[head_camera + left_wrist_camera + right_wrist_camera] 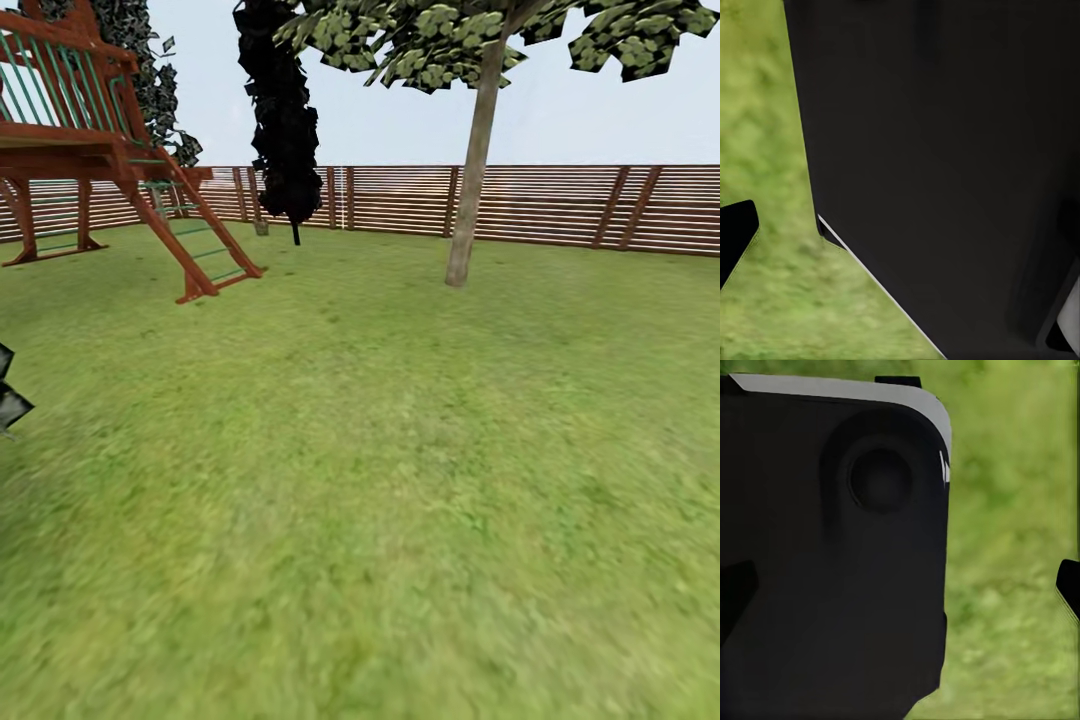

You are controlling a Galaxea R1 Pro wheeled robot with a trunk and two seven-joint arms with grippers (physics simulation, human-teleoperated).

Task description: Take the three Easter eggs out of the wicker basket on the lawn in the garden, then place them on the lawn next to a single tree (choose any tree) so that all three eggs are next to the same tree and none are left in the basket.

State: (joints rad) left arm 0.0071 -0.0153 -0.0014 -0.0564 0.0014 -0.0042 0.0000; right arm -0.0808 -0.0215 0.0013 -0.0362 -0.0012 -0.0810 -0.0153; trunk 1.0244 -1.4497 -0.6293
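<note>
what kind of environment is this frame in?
A fenced garden or backyard, outdoors. Green lawn covers the ground, a brown slatted wooden fence runs along the back, and a wooden play structure stands near a pale-trunked tree.

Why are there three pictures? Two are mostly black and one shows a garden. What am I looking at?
A wheeled robot with two arms took these. The big picture comes from its head camera: wide green lawn, a tree with a pale grey trunk, a thin dark tree, a brown slatted wooden fence and a wooden play structure with a ladder. The other two come from cameras on its wrists. Their black shapes are parts of the robot itself, close up, with grass behind. Nothing seems to be held.
</note>
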